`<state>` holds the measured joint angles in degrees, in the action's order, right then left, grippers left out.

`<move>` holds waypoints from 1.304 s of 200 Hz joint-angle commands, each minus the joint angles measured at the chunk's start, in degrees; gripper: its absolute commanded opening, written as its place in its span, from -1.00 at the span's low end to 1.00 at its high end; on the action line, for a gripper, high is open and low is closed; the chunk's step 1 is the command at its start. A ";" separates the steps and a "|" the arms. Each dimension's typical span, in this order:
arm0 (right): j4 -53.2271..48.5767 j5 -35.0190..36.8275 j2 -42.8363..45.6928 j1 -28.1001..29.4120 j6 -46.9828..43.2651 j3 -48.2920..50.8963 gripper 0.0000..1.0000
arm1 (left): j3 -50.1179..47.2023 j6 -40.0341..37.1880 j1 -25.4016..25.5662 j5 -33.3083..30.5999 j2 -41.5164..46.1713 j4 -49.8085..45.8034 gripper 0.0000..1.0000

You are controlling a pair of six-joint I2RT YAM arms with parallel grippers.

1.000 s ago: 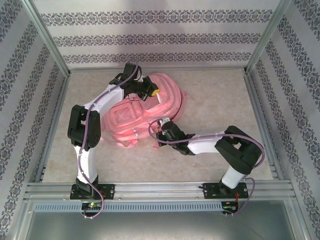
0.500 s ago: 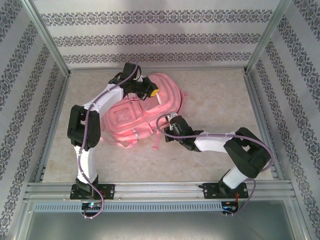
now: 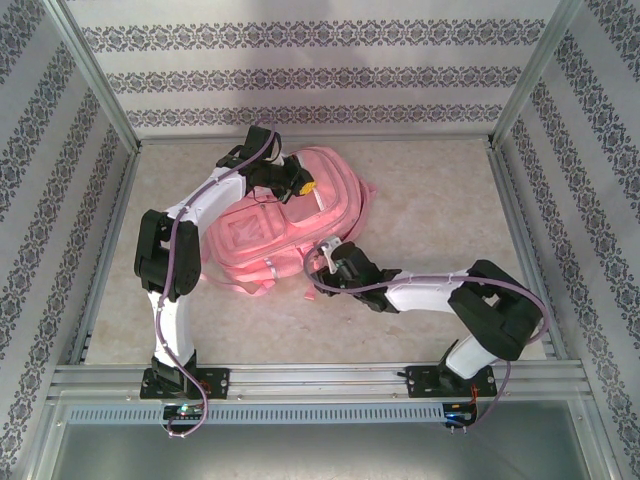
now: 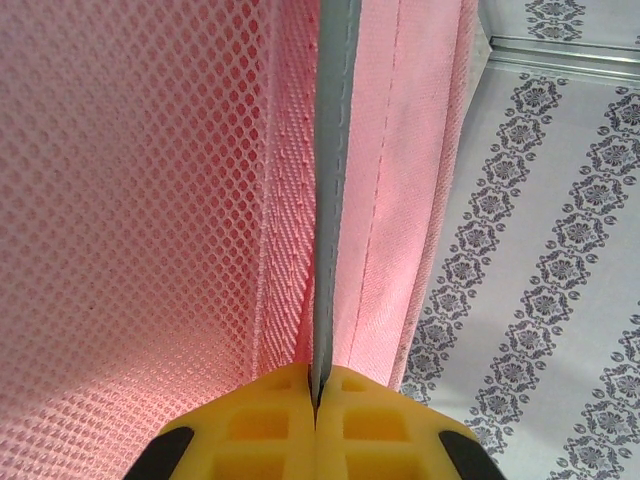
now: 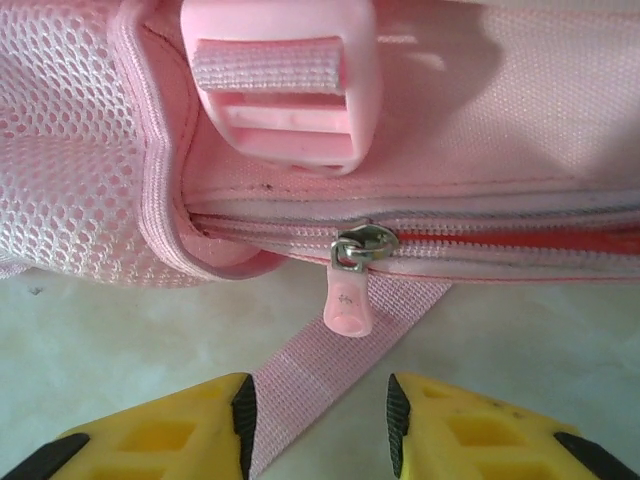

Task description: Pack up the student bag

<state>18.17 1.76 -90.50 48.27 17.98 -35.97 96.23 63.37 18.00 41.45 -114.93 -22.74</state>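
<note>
The student bag [image 3: 262, 232], a large pink backpack, lies flat in the middle of the table. My left gripper [image 3: 302, 186] is over it, in from the far edge. In the left wrist view the yellow fingers [image 4: 270, 420] of my left gripper [image 4: 318, 388] are shut on a grey trim strip [image 4: 335, 150] of the bag, between pink mesh and pink fabric. My right gripper [image 3: 326, 262] sits at the bag's near right edge. In the right wrist view my right gripper [image 5: 320, 408] stands open, with a pink zipper pull [image 5: 348, 300] hanging just ahead of its jaws, untouched.
A pink strap [image 5: 315, 375] runs across the table under the right jaws, and a pink buckle [image 5: 285, 85] sits above the zipper. Patterned walls [image 3: 300, 75] and a metal frame enclose the beige tabletop [image 3: 430, 200]. Open floor lies right of the bag.
My right gripper has opened. It swung right along the bag's near edge, then came back left. The left arm has stayed where it was, still shut on the trim.
</note>
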 commanded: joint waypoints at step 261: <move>-11.21 2.13 -3.55 -7.17 -0.84 -6.93 -1.00 | 2.91 -4.00 -1.74 -1.59 -0.29 -5.95 -1.00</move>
<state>9.23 6.48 -95.66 43.13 18.76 -44.03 97.51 62.00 17.85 41.32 -114.93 -24.67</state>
